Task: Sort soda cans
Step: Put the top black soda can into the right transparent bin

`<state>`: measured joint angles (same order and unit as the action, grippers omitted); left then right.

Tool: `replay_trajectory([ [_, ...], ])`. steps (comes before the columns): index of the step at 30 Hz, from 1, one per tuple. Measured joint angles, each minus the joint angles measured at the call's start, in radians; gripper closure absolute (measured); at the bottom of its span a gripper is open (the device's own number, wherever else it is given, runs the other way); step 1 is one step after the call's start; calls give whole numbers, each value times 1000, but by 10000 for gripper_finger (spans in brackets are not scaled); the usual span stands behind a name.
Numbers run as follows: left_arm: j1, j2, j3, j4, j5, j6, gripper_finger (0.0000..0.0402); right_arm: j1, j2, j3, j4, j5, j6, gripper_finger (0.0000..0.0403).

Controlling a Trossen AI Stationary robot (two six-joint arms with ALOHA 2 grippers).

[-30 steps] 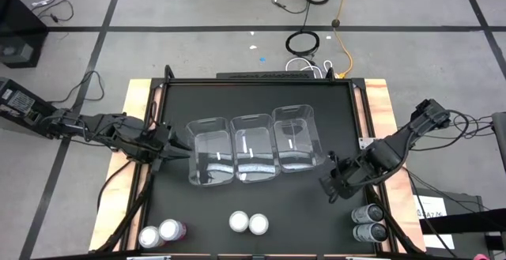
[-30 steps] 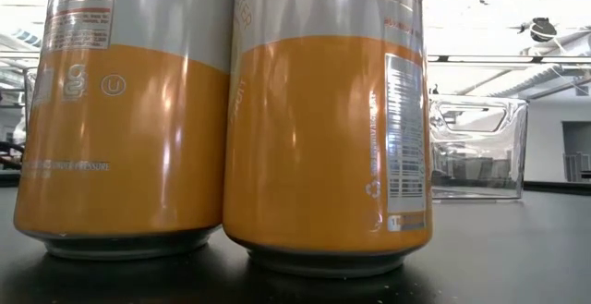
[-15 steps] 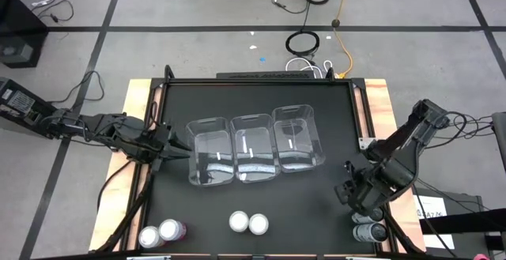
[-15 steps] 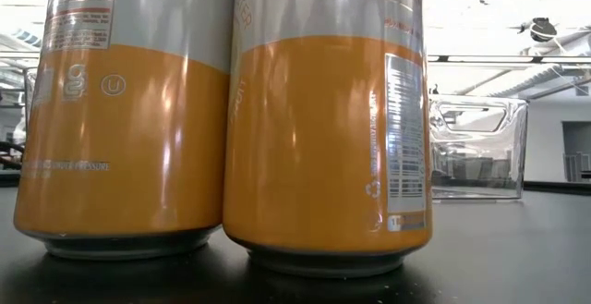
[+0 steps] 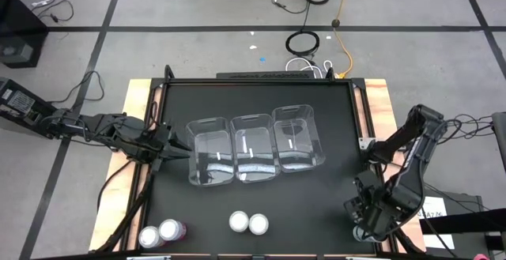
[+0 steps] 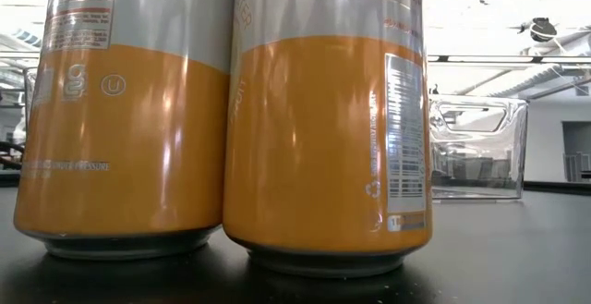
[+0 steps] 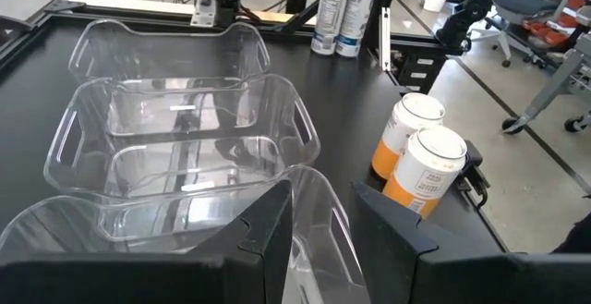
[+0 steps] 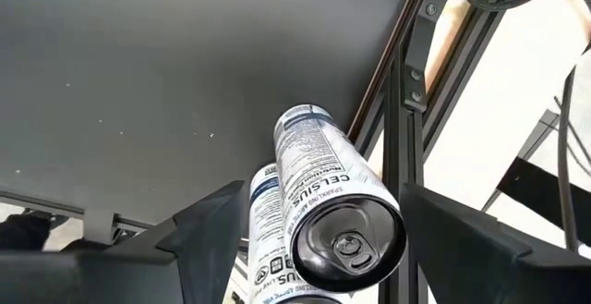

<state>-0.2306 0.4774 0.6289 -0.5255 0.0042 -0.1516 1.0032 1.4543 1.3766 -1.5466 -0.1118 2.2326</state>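
Observation:
Two grey-and-white soda cans point(image 8: 319, 202) stand upright side by side in the table's near right corner. My right gripper point(image 8: 325, 196) hangs open above them, one finger on either side of the nearer can's top point(image 8: 343, 241), touching nothing; in the high view my right gripper point(image 5: 365, 216) hides them. Two orange cans point(image 5: 248, 223) stand at the near edge's middle, two pink cans point(image 5: 160, 233) at the near left. My left gripper point(image 5: 171, 151) is at the left clear bin point(image 5: 210, 161). My left gripper has nothing between its two fingers, part open well above the table. It comes level from the table's left. The bin stands on the table, level with the other two bins.
Three clear bins point(image 5: 253, 149) stand in a row across the table's middle. The orange cans point(image 6: 222, 156) fill the low view, with a bin point(image 6: 476, 147) behind them. A metal frame rail point(image 8: 402, 101) runs along the table's right edge beside the grey cans.
My right gripper has gone from beside the right bin toward the near right corner, come over the grey cans, tipped to point down and opened. The cans and bins have kept still.

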Motion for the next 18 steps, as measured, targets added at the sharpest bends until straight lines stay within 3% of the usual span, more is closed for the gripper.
replay_trajectory([
  [18,0,0,0,0,0,-3,285,72,5,0,12,34,16,126],
])
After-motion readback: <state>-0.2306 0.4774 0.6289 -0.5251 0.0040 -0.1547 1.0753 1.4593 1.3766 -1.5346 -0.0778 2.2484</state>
